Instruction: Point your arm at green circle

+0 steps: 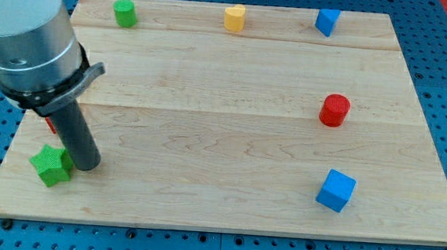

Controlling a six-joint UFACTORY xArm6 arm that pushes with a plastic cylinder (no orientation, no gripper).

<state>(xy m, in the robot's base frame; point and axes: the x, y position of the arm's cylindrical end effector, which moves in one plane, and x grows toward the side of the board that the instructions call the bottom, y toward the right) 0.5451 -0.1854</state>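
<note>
The green circle [124,12] is a short green cylinder near the view's top left corner of the wooden board [230,141]. My tip [87,163] rests on the board at the view's lower left, far below the green circle. It is right beside a green star-shaped block [51,165], just to that block's right and touching or nearly touching it. The arm's grey body fills the view's upper left and hides part of the board's left edge.
A yellow block [233,18] and a blue block [326,21] sit along the top edge. A red cylinder [335,110] is at the right. A blue cube [336,190] is at the lower right. A red block [51,123] peeks out behind the rod.
</note>
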